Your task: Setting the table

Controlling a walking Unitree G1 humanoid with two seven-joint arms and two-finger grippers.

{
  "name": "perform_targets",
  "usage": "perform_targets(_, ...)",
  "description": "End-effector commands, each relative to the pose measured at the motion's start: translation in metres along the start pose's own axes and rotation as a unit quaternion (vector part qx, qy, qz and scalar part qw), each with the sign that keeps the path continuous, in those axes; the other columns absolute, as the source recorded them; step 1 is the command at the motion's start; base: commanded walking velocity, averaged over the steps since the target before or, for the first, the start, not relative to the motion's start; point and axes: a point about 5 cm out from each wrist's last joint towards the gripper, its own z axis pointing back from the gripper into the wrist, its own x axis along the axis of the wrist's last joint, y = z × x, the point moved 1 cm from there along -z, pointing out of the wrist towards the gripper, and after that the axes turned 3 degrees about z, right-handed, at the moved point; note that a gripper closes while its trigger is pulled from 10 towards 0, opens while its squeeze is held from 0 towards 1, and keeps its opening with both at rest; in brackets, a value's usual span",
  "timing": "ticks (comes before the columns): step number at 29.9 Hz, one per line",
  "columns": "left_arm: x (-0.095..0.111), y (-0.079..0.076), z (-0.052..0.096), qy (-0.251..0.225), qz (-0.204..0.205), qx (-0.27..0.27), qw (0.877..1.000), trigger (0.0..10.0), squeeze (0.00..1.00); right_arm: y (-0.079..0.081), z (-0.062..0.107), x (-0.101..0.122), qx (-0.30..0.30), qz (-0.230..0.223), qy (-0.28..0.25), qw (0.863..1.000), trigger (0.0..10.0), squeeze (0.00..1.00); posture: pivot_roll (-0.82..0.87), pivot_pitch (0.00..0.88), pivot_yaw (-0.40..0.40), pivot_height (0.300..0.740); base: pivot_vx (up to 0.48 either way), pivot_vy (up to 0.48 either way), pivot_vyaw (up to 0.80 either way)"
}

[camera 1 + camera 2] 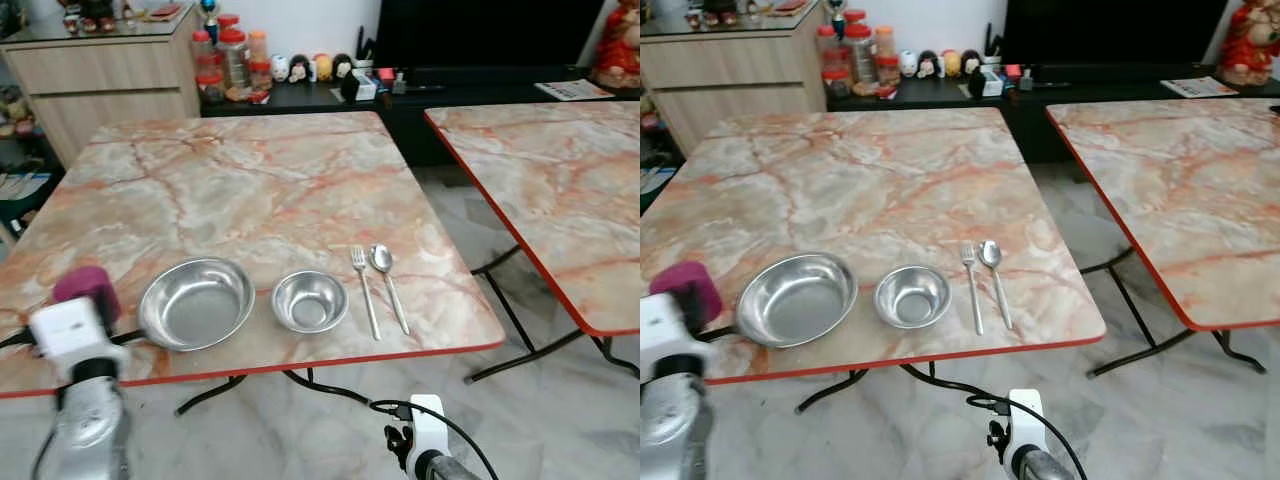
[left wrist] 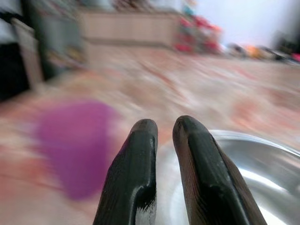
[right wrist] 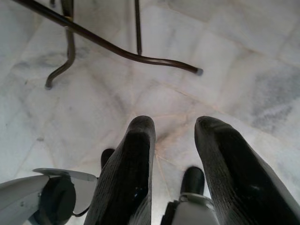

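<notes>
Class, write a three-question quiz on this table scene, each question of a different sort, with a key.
1. True or false: the fork lies between the small bowl and the spoon.
2. What stands left of the large bowl? A) purple cup B) glass C) plate
3. Fill in: the right gripper hangs over the ____.

Key: 1 true; 2 A; 3 floor.
</notes>
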Motion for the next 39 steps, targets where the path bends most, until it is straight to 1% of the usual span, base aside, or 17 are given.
perform_targets(1, -0.003, -0.004, 0.0, 0.02, 0.021, -0.008, 1.0, 10.0, 1.0, -0.003, 0.001, 0.0, -0.006, -0.001, 0.001, 1.0, 10.0, 0.0, 0.01, 0.0, 0.003, 0.74, 0.0, 0.0, 0.0)
perform_targets(3, -0.005, -0.008, 0.0, 0.036, 0.032, -0.013, 0.999, 10.0, 1.0, -0.003, 0.001, -0.001, -0.006, -0.002, 0.001, 1.0, 10.0, 0.0, 0.01, 0.0, 0.003, 0.74, 0.0, 0.0, 0.0)
perform_targets(4, -0.006, -0.01, 0.0, 0.046, 0.045, -0.017, 0.998, 10.0, 1.0, -0.003, 0.001, -0.001, -0.007, -0.002, 0.001, 1.0, 10.0, 0.0, 0.01, 0.0, 0.003, 0.74, 0.0, 0.0, 0.0)
perform_targets(5, -0.006, -0.01, 0.0, 0.046, 0.045, -0.017, 0.998, 10.0, 1.0, -0.003, 0.001, -0.001, -0.007, -0.002, 0.001, 1.0, 10.0, 0.0, 0.01, 0.0, 0.003, 0.74, 0.0, 0.0, 0.0)
perform_targets(7, -0.005, -0.012, 0.003, 0.055, 0.068, -0.02, 0.996, 10.0, 1.0, -0.004, 0.001, -0.002, -0.008, -0.003, 0.002, 1.0, 10.0, 0.0, 0.0, 0.0, 0.005, 0.74, 0.0, 0.0, 0.0)
perform_targets(11, -0.001, -0.011, 0.005, 0.054, 0.068, -0.02, 0.996, 10.0, 1.0, -0.005, 0.001, -0.002, -0.008, -0.001, 0.002, 1.0, 10.0, 0.0, 0.01, 0.0, 0.004, 0.74, 0.0, 0.0, 0.0)
perform_targets(13, 0.003, -0.008, 0.007, 0.052, 0.076, -0.009, 0.996, 10.0, 1.0, -0.005, 0.001, -0.002, -0.008, 0.0, 0.002, 1.0, 10.0, 0.0, 0.01, 0.0, 0.003, 0.74, 0.0, 0.0, 0.0)
perform_targets(17, 0.007, -0.007, 0.008, 0.049, 0.082, -0.006, 0.995, 10.0, 1.0, -0.005, 0.001, -0.001, -0.006, 0.001, 0.002, 1.0, 10.0, 0.0, 0.01, 0.0, 0.002, 0.74, 0.0, 0.0, 0.0)
perform_targets(19, 0.013, -0.005, 0.009, 0.051, 0.093, -0.005, 0.994, 10.0, 1.0, -0.003, 0.001, -0.001, -0.004, 0.003, 0.002, 1.0, 10.0, 0.0, 0.01, 0.0, 0.002, 0.74, 0.0, 0.0, 0.0)
perform_targets(22, 0.015, -0.004, 0.009, 0.054, 0.088, -0.008, 0.995, 10.0, 1.0, -0.003, 0.001, -0.001, -0.003, 0.003, 0.002, 1.0, 10.0, 0.0, 0.02, 0.0, 0.0, 0.74, 0.0, 0.0, 0.0)
perform_targets(23, 0.013, -0.002, 0.009, 0.059, 0.085, -0.005, 0.995, 10.0, 0.0, -0.003, 0.001, -0.001, -0.003, 0.003, 0.002, 1.0, 10.0, 0.0, 0.02, 0.0, 0.001, 0.74, 0.0, 0.0, 0.0)
perform_targets(26, 0.006, 0.003, 0.01, 0.079, 0.071, 0.004, 0.994, 10.0, 0.0, -0.003, 0.001, -0.001, -0.004, 0.002, 0.002, 1.0, 10.0, 0.0, 0.02, 0.0, 0.002, 0.74, 0.0, 0.0, 0.0)
perform_targets(28, 0.001, 0.006, 0.01, 0.094, 0.069, 0.011, 0.993, 10.0, 0.0, -0.003, 0.001, -0.001, -0.004, 0.001, 0.002, 1.0, 10.0, 0.0, 0.02, 0.0, 0.004, 0.74, 0.0, 0.0, 0.0)
perform_targets(29, 0.001, 0.006, 0.01, 0.094, 0.069, 0.011, 0.993, 10.0, 0.0, -0.003, 0.001, -0.001, -0.004, 0.001, 0.002, 1.0, 10.0, 0.0, 0.02, 0.0, 0.004, 0.74, 0.0, 0.0, 0.0)
perform_targets(30, -0.002, 0.01, 0.01, 0.107, 0.062, 0.025, 0.992, 10.0, 0.0, -0.003, 0.001, -0.001, -0.004, 0.0, 0.002, 1.0, 10.0, 0.0, 0.01, 0.0, 0.008, 0.74, 0.0, 0.0, 0.0)
perform_targets(34, -0.005, 0.017, 0.01, 0.113, 0.062, 0.052, 0.99, 10.0, 0.0, -0.003, 0.001, -0.002, -0.005, -0.001, 0.002, 1.0, 10.0, 0.0, 0.01, 0.0, 0.008, 0.74, 0.0, 0.0, 0.0)
perform_targets(39, -0.006, 0.023, 0.011, 0.12, 0.066, 0.068, 0.988, 10.0, 0.0, -0.004, 0.001, -0.002, -0.007, -0.002, 0.002, 1.0, 10.0, 0.0, 0.01, 0.0, 0.007, 0.74, 0.0, 0.0, 0.0)
